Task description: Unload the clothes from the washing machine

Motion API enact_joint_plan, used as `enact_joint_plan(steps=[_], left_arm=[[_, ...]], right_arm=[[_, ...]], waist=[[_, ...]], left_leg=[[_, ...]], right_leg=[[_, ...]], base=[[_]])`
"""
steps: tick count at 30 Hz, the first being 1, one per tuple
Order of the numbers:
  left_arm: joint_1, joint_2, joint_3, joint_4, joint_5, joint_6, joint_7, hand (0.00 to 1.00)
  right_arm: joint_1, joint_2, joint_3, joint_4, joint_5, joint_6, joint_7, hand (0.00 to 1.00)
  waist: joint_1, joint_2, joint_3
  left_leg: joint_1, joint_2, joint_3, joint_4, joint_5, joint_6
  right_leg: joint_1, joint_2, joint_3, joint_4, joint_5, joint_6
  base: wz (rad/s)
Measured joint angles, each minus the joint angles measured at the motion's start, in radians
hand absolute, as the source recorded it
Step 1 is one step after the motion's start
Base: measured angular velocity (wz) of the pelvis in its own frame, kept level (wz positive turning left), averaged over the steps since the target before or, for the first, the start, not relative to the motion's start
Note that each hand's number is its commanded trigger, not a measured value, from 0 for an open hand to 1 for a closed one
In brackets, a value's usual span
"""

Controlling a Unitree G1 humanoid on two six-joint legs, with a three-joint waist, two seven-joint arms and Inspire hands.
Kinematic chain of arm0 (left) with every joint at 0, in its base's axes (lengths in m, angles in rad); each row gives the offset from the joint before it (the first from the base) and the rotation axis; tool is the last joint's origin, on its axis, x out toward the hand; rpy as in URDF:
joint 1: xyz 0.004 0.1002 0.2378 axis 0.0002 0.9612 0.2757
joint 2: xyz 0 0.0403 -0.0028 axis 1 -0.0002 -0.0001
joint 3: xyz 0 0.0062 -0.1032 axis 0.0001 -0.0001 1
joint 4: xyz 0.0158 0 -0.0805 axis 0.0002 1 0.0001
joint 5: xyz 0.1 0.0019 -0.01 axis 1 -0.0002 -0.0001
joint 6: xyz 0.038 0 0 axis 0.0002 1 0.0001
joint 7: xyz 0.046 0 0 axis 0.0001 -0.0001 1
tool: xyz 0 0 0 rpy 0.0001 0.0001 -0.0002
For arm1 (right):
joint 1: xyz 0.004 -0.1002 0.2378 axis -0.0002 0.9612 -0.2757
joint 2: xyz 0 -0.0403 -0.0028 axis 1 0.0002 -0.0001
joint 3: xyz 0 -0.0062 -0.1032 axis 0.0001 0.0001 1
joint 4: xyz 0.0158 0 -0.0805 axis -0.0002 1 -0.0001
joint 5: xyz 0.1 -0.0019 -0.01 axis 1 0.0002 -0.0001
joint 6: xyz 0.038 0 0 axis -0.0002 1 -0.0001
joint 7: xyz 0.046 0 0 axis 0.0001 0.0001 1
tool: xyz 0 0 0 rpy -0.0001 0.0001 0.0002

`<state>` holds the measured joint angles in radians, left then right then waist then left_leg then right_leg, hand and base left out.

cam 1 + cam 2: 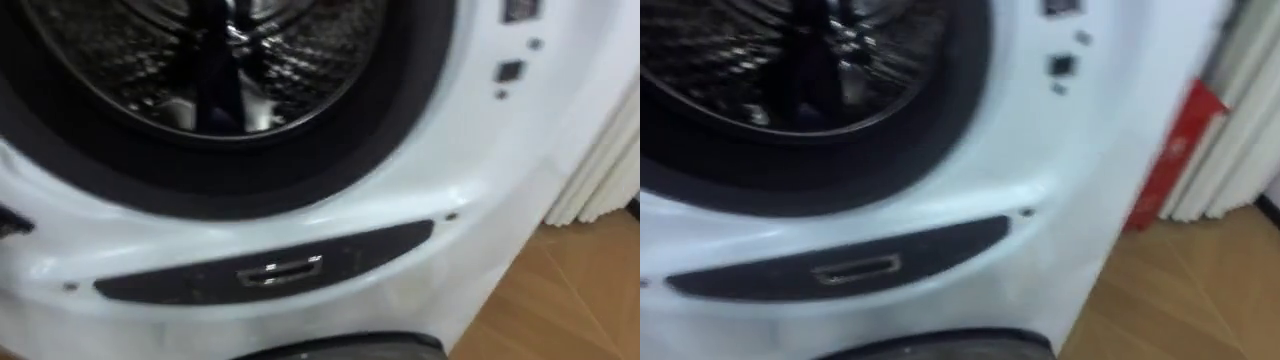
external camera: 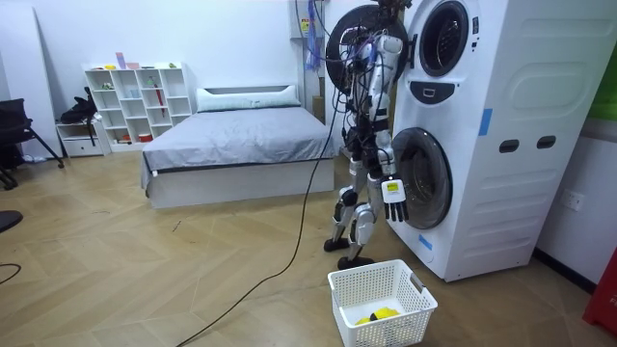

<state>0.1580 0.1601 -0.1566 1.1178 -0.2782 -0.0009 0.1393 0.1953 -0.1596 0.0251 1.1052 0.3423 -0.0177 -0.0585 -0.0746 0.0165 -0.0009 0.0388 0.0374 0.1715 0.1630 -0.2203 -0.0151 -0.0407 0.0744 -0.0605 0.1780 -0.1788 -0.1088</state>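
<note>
I stand close to a stacked white washing machine, facing its upper drum. The steel drum sits behind a wide dark ring. A dark upright shape stands inside it; I cannot tell whether it is cloth. In the room view my left arm hangs down. My right hand hangs open and empty in front of the lower round door.
A white laundry basket with a yellow item in it stands on the wooden floor beside me. The upper door is swung open toward the room view's left. A bed and a shelf stand further off. A dark panel runs below the drum.
</note>
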Motion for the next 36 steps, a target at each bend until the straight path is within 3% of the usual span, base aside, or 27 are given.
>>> enact_joint_plan(steps=[9, 16, 20, 22, 24, 25, 26, 27, 29, 30, 31, 32, 33, 35, 36], left_arm=[[0.012, -0.008, 0.081, -0.007, 0.029, 0.0, 0.01, 0.0], [0.026, -0.018, 0.127, -0.005, 0.048, 0.0, 0.009, 0.0], [0.041, -0.02, 0.192, 0.001, 0.076, 0.01, 0.009, 0.0], [0.05, -0.019, 0.219, 0.002, 0.094, 0.012, 0.01, 0.0], [0.056, -0.015, 0.254, 0.003, 0.119, 0.022, 0.009, 0.0], [0.056, -0.013, 0.254, 0.002, 0.126, 0.024, 0.009, 0.0], [0.055, -0.011, 0.254, -0.001, 0.143, 0.024, 0.008, 0.0], [0.046, -0.012, 0.254, -0.011, 0.169, 0.025, 0.006, 0.0], [0.034, -0.015, 0.253, -0.018, 0.185, 0.025, 0.003, 0.0], [0.019, -0.017, 0.253, -0.018, 0.205, 0.026, 0.0, 0.0], [0.016, -0.017, 0.253, -0.019, 0.212, 0.026, -0.003, 0.0], [0.012, -0.015, 0.251, -0.02, 0.221, 0.027, -0.013, 0.0], [0.002, -0.014, 0.249, -0.021, 0.234, 0.027, -0.02, 0.0], [-0.028, -0.013, 0.235, -0.037, 0.231, 0.032, -0.029, 0.0], [-0.057, -0.015, 0.214, -0.061, 0.229, 0.032, -0.039, 0.0]], right_arm=[[-0.032, 0.011, 0.033, 0.052, -0.013, 0.016, 0.034, 0.0], [-0.031, 0.013, 0.031, 0.062, -0.02, 0.021, 0.041, 0.0], [-0.024, 0.018, 0.027, 0.073, -0.023, 0.033, 0.051, 0.0], [-0.02, 0.018, 0.026, 0.073, -0.028, 0.034, 0.056, 0.0], [-0.019, 0.018, 0.016, 0.076, -0.071, 0.038, 0.07, 0.0], [-0.022, 0.018, 0.014, 0.074, -0.086, 0.039, 0.072, 0.0], [-0.034, 0.017, 0.012, 0.075, -0.105, 0.039, 0.074, 0.0], [-0.043, 0.015, 0.01, 0.079, -0.122, 0.037, 0.074, 0.0], [-0.06, 0.01, 0.009, 0.081, -0.149, 0.034, 0.072, 0.0], [-0.065, 0.003, 0.009, 0.078, -0.164, 0.028, 0.072, 0.0], [-0.063, 0.001, 0.005, 0.077, -0.174, 0.027, 0.071, 0.0], [-0.054, 0.0, -0.011, 0.068, -0.182, 0.026, 0.07, 0.0], [-0.045, -0.006, -0.021, 0.065, -0.183, 0.023, 0.068, 0.0], [-0.041, -0.015, -0.029, 0.062, -0.192, 0.016, 0.058, 0.0], [-0.038, -0.022, -0.035, 0.064, -0.196, 0.012, 0.056, 0.0]], waist=[[0.028, -0.024, 0.0139], [0.029, -0.028, 0.0123], [0.031, -0.039, 0.0137], [0.043, -0.047, 0.0156], [0.056, -0.046, 0.018], [0.057, -0.047, 0.0162], [0.057, -0.046, 0.0187], [0.055, -0.044, 0.0166], [0.055, -0.047, 0.0152], [0.053, -0.038, 0.0172], [0.052, -0.037, 0.0179], [0.043, -0.032, 0.0135], [0.025, -0.029, 0.0093], [-0.003, -0.017, 0.0064], [-0.013, -0.003, 0.0145]], left_leg=[[0.038, 0.004, -0.02, -0.004, 0.0, 0.0], [0.078, 0.006, -0.044, -0.015, -0.001, 0.0], [0.085, 0.006, -0.044, 0.005, -0.003, -0.004], [0.073, 0.013, -0.049, 0.06, -0.017, -0.012], [0.016, 0.031, -0.077, 0.204, -0.064, -0.024], [-0.011, 0.039, -0.082, 0.255, -0.075, -0.027], [-0.072, 0.046, -0.092, 0.366, -0.081, -0.03], [-0.131, 0.063, -0.095, 0.473, -0.078, -0.033], [-0.19, 0.084, -0.098, 0.584, -0.072, -0.037], [-0.221, 0.107, -0.1, 0.681, -0.061, -0.038], [-0.222, 0.113, -0.101, 0.743, -0.053, -0.044], [-0.203, 0.113, -0.105, 0.838, -0.051, -0.047], [-0.163, 0.113, -0.107, 0.883, -0.046, -0.057], [-0.099, 0.112, -0.126, 0.873, -0.04, -0.073], [-0.048, 0.112, -0.136, 0.826, -0.041, -0.075]], right_leg=[[0.061, 0.002, -0.025, -0.025, 0.0, 0.0], [0.096, 0.004, -0.041, -0.028, 0.0, 0.0], [0.113, 0.003, -0.049, -0.027, 0.0, 0.0], [0.122, 0.003, -0.049, -0.022, -0.002, -0.002], [0.116, 0.011, -0.05, 0.007, -0.02, -0.017], [0.107, 0.014, -0.052, 0.024, -0.024, -0.018], [0.084, 0.021, -0.055, 0.055, -0.03, -0.026], [0.07, 0.031, -0.056, 0.069, -0.032, -0.029], [0.053, 0.042, -0.059, 0.079, -0.041, -0.044], [0.04, 0.051, -0.063, 0.097, -0.046, -0.054], [0.039, 0.055, -0.063, 0.108, -0.049, -0.058], [0.038, 0.057, -0.066, 0.12, -0.05, -0.06], [0.032, 0.057, -0.072, 0.131, -0.05, -0.06], [0.002, 0.057, -0.096, 0.152, -0.048, -0.057], [-0.022, 0.054, -0.12, 0.169, -0.046, -0.056]], base=[[0.06], [0.05], [0.05], [-0.1], [-0.15], [-0.1], [-0.08], [-0.1], [-0.16], [-0.2], [-0.09], [0.1], [0.17], [0.35], [0.46]])
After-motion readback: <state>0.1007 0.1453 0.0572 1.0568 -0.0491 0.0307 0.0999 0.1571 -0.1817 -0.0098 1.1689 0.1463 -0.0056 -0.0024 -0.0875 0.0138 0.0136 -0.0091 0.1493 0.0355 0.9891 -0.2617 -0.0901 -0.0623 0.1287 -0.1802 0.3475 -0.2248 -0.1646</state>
